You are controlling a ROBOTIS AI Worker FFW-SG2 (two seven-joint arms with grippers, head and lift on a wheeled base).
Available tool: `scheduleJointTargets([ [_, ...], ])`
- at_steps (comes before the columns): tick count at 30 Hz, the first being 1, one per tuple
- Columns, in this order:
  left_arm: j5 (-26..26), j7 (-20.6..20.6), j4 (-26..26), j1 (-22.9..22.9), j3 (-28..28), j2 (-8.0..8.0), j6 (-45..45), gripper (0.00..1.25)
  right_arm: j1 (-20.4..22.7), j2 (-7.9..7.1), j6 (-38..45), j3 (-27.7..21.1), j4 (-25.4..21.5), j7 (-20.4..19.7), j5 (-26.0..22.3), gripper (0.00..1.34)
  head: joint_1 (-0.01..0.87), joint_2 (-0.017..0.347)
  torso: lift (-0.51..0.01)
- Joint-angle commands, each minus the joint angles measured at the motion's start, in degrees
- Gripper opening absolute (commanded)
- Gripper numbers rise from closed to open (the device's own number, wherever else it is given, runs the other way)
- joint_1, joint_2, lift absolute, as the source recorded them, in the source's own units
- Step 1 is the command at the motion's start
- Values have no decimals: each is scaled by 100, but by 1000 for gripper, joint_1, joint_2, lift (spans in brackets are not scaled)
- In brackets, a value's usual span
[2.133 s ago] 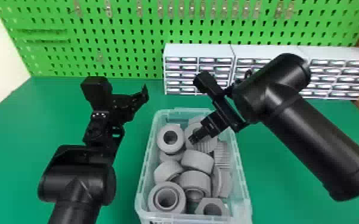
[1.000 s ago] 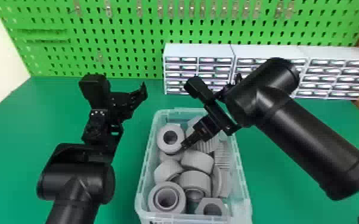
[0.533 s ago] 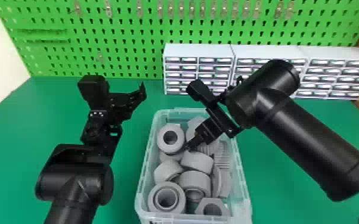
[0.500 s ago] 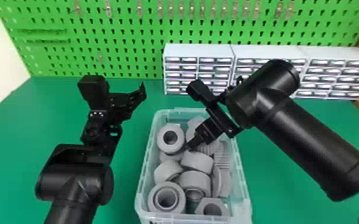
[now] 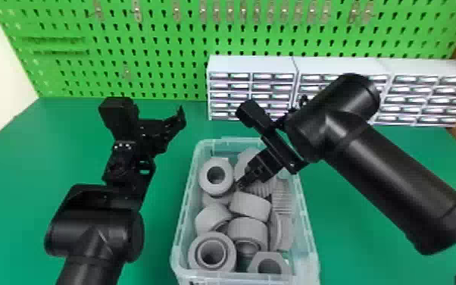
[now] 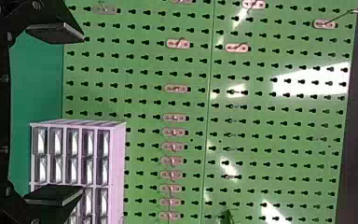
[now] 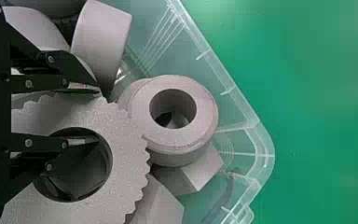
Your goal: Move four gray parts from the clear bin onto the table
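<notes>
My right claw is part-open astride the wall of a toothed gray part in the clear bin, perhaps touching it. My left claw gapes empty above the surface.

Legible text, labels, brands, numbers and signs: none. Small dark marks are present on the near end wall of the clear bin, on the robot's side of the right gripper; too small to read.
</notes>
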Motion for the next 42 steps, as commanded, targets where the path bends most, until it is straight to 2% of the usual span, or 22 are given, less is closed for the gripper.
scheduleJointTargets([
  [1,0,0,0,10,6,0,0,1106,-15,6,-1,-35,-70,2,-38,345,693,72,-52],
  [22,0,26,0,62,6,18,0,1106,-59,32,131,-255,-562,2,15,342,693,72,-52],
  [42,0,53,0,115,-12,26,0,1106,-15,32,377,-817,-993,2,314,342,693,72,-52],
])
